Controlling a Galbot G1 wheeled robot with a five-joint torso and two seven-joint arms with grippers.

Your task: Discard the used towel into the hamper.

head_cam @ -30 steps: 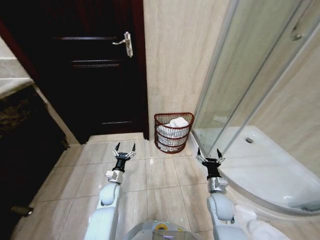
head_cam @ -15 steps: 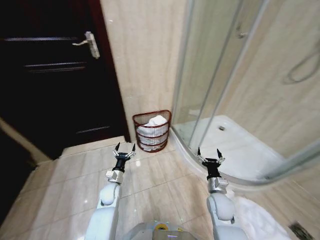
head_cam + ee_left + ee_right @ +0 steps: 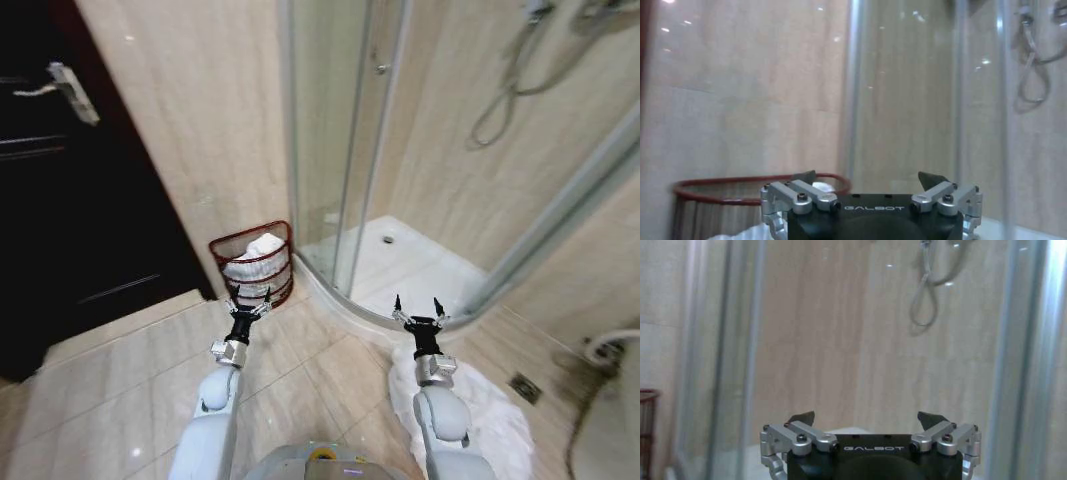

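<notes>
Door [image 3: 60, 180]: dark, on my far left, with a metal handle [image 3: 70, 90].
Wall [image 3: 200, 120]: beige tile, between door and shower.
Shower [image 3: 345, 150]: curved glass, white tray [image 3: 420, 270], hose [image 3: 505, 90] hanging inside.
Floor [image 3: 130, 370]: glossy beige tile.
Drain [image 3: 526, 388]: at my right.

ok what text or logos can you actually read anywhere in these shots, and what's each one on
"GALBOT" on the dark body of the left tool, just below its open fingers.
"GALBOT" on the dark body of the right tool, in the same spot, fingers also open.
Nothing readable on the hamper, the door handle or the shower glass.
</notes>
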